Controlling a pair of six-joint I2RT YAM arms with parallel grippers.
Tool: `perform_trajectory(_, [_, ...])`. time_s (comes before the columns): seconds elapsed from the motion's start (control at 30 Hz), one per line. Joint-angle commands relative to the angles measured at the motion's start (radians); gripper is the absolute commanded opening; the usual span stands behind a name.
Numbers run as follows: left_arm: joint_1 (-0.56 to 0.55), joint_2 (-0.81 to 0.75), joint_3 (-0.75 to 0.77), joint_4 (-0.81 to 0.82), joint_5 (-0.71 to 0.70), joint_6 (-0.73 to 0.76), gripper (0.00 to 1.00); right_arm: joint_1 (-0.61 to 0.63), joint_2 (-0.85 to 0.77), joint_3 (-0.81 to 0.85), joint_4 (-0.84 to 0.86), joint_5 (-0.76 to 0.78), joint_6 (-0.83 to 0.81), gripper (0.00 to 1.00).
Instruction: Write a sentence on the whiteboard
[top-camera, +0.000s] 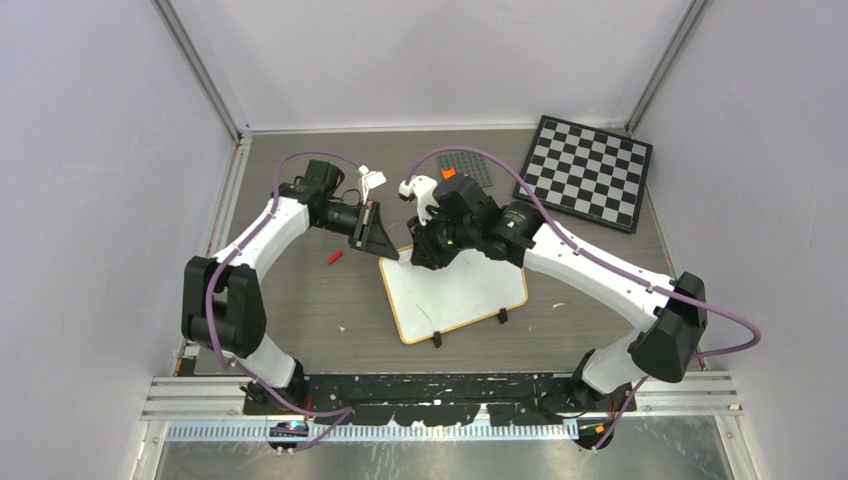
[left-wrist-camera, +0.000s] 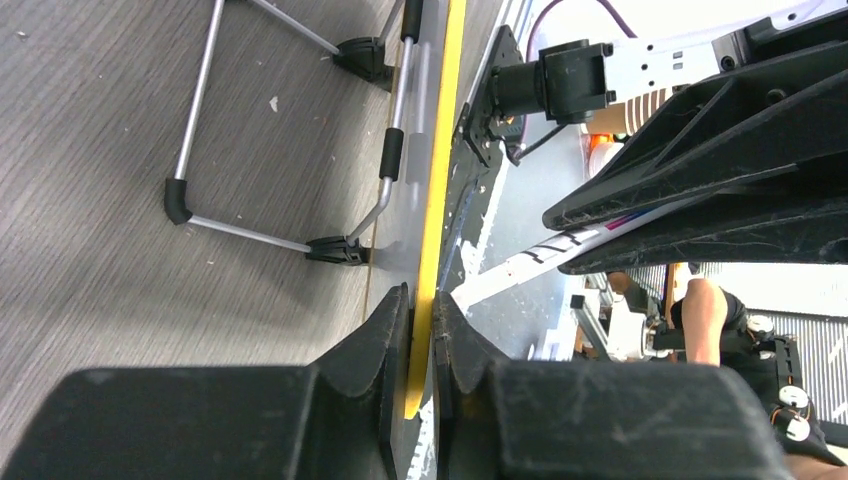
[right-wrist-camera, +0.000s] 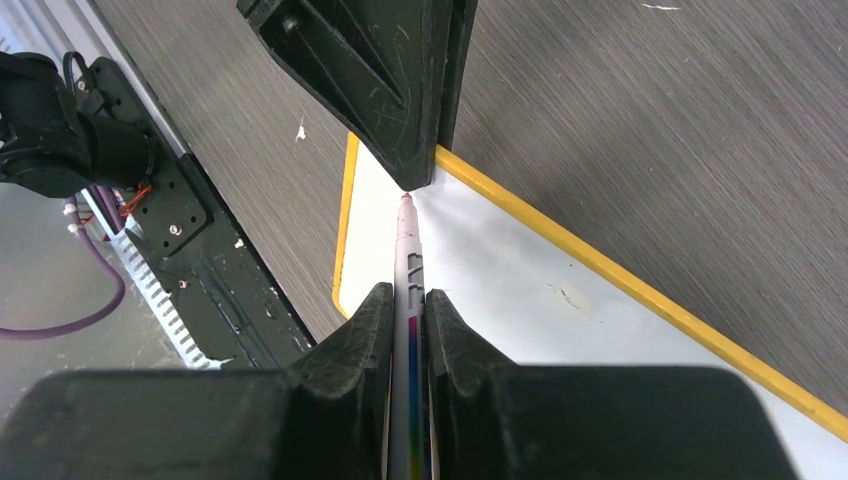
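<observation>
The whiteboard (top-camera: 465, 290) stands tilted on the table with its yellow-orange frame and two black feet. My left gripper (top-camera: 385, 243) is shut on the frame at the board's far left corner, and the left wrist view shows the yellow edge (left-wrist-camera: 432, 180) pinched between the jaws of this gripper (left-wrist-camera: 422, 300). My right gripper (top-camera: 422, 255) (right-wrist-camera: 408, 295) is shut on a white marker (right-wrist-camera: 408, 250). The marker's red tip (right-wrist-camera: 407, 200) points at that corner, just short of a left finger (right-wrist-camera: 390, 90). The board's white face (right-wrist-camera: 580, 260) shows no sentence, only a faint smudge.
A black-and-white chequered board (top-camera: 590, 170) lies at the far right. A grey studded plate (top-camera: 468, 166) with an orange piece (top-camera: 448, 173) sits behind the right arm. A small red cap (top-camera: 335, 257) lies left of the whiteboard. The board's wire stand (left-wrist-camera: 200, 120) shows beside its edge.
</observation>
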Motion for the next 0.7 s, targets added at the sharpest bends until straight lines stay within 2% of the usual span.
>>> perform_trajectory(0.0, [0.01,-0.019,-0.023,0.098,0.0,-0.104,0.0,0.007,-0.013,0.024,0.046,0.01,0.004,0.0])
perform_trajectory(0.27, [0.011,-0.138,-0.217,0.417,-0.166,-0.362,0.0,0.005,-0.079,0.028,-0.056,-0.072,-0.092,0.0])
perform_trajectory(0.37, [0.011,-0.151,-0.225,0.45,-0.217,-0.395,0.0,-0.006,-0.104,-0.003,-0.055,-0.044,-0.1,0.0])
perform_trajectory(0.6, [0.011,-0.134,-0.235,0.504,-0.232,-0.462,0.0,-0.016,-0.14,-0.04,-0.032,-0.027,-0.081,0.0])
perform_trajectory(0.67, [0.011,-0.129,-0.226,0.489,-0.218,-0.445,0.05,-0.016,-0.143,-0.052,-0.011,-0.027,-0.074,0.0])
